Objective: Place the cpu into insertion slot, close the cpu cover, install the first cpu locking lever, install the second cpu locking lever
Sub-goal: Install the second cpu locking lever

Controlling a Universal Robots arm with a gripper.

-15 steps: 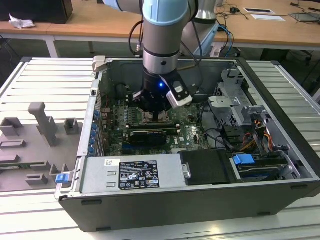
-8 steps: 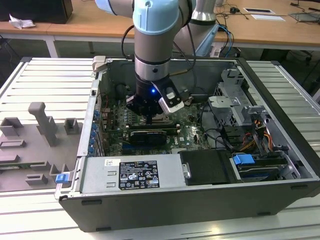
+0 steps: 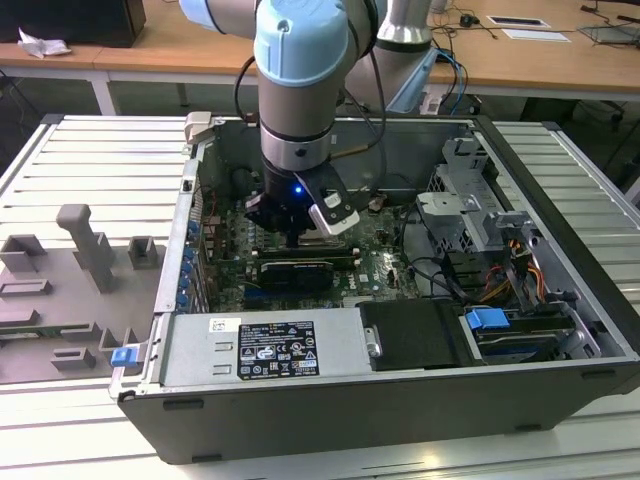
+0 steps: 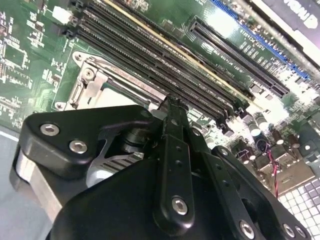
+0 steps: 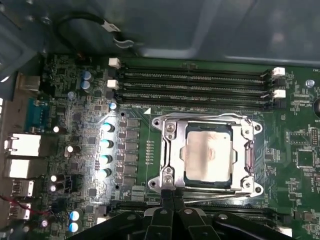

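The cpu (image 5: 207, 155) is seated in the slot (image 5: 186, 176), and the cover (image 5: 171, 150) is down around it. The gripper (image 5: 172, 196) is pinched narrow, nothing held, at the cover's edge. Whether either lever is latched cannot be told.

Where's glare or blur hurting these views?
First wrist view: sheen on the cpu and bright capacitor tops, otherwise sharp. Second wrist view: washed-out glare on the green board, with the tool body looming dark. Exterior view: evenly lit, case interior shadowed.
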